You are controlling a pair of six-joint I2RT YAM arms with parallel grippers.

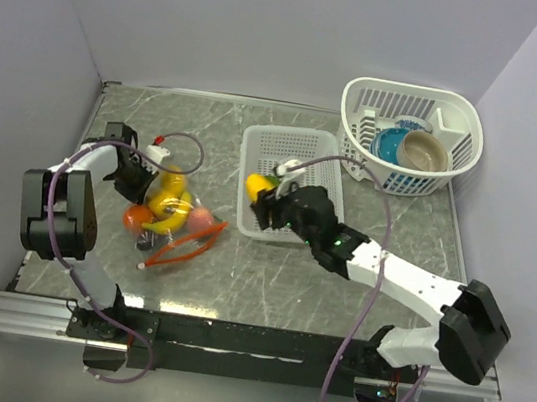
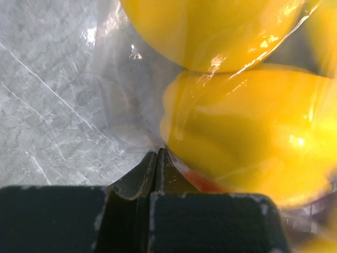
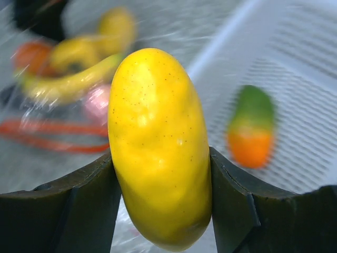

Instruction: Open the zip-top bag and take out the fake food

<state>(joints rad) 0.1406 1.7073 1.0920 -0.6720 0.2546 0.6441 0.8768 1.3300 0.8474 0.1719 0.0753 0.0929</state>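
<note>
A: Room nr the zip-top bag (image 1: 174, 209)?
B: Tight. Wall (image 1: 25, 74) on L, white tray (image 1: 301, 150) edge just R. Bag runs near–far, orange zip mouth gaping twd near edge.
A: Grippers?
B: L arm folded; left gripper (image 2: 157, 158) pinched together on bag's far-left film. R arm stretched; right gripper (image 3: 160, 184) clamps yellow fruit (image 3: 158, 132) over tray's near-left corner, long axis crosswise to squeeze.

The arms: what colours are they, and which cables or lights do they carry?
The left arm and right arm mix black joint housings with white links. A mauve cable loops along each. The right one shows a small green light. The fingers are dark.
</note>
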